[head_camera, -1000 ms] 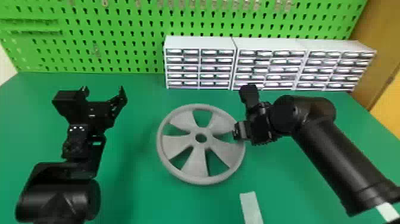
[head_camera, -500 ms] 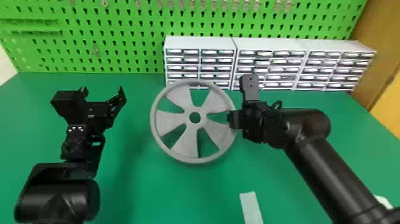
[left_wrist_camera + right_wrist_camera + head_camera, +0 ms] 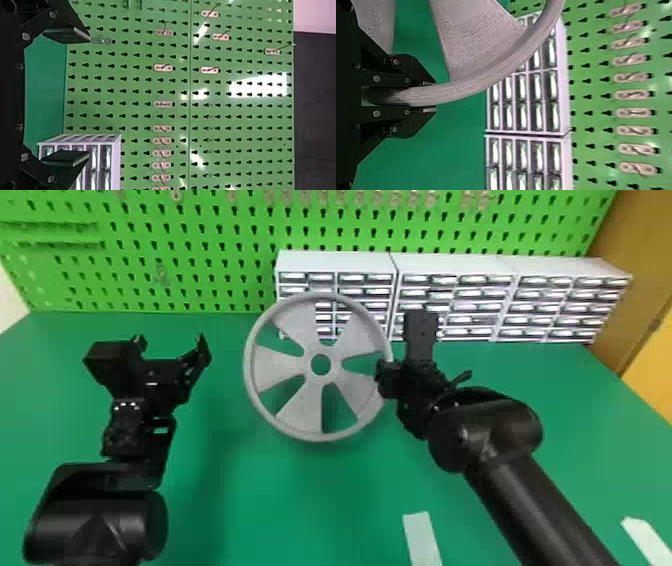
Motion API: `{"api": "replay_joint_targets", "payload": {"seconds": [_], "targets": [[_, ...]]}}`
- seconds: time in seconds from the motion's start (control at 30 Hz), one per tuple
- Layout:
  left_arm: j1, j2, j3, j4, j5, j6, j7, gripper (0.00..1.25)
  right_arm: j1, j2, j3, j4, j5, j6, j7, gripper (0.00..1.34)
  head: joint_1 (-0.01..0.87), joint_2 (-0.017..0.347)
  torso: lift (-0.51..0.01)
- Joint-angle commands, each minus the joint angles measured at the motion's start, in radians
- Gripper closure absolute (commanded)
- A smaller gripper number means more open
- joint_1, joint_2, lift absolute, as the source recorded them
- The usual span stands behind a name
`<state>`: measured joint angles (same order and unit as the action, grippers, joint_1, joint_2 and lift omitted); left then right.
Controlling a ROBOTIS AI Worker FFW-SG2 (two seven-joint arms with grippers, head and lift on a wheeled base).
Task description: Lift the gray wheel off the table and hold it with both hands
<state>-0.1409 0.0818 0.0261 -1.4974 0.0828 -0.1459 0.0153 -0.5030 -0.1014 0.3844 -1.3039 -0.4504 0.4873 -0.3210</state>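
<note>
I've got the gray wheel [image 3: 306,365] raised in the air, its broad face turned up toward my head camera. It's matte, with a round rim, five wide, flaring spokes and a round hole through the hub. One side of the rim is pinched between the fingers of my right gripper [image 3: 384,377]; the opposite side is well apart from the fingers of my left gripper [image 3: 171,340], with the hub between the two.
</note>
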Motion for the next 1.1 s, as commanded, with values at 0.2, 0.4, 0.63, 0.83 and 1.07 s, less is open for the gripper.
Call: {"api": "replay_joint_targets", "payload": {"seconds": [0.2, 0.4, 0.63, 0.83, 1.07], "targets": [[0.001, -0.001, 0.000, -0.001, 0.005, 0.000, 0.000, 0.24, 0.044, 0.026, 0.017, 0.080, 0.117, -0.349, 0.008, 1.22, 0.711, 0.015, -0.098], [0.001, -0.001, -0.003, -0.001, 0.005, -0.003, 0.002, 0.24, 0.058, 0.043, 0.014, 0.147, 0.191, -0.552, 0.008, 1.22, 0.711, 0.015, -0.098], [0.003, -0.001, -0.009, -0.003, 0.011, 0.000, 0.005, 0.24, 0.084, 0.077, -0.024, 0.189, 0.286, -0.720, 0.005, 1.22, 0.711, 0.015, -0.098], [0.006, -0.001, -0.021, -0.007, 0.015, -0.003, 0.014, 0.24, 0.092, 0.102, -0.053, 0.236, 0.349, -0.828, -0.007, 1.22, 0.711, 0.015, -0.098], [0.010, -0.001, -0.041, -0.010, 0.026, -0.003, 0.025, 0.24, 0.095, 0.102, -0.058, 0.313, 0.380, -0.969, -0.055, 1.22, 0.711, 0.015, -0.098]]}}
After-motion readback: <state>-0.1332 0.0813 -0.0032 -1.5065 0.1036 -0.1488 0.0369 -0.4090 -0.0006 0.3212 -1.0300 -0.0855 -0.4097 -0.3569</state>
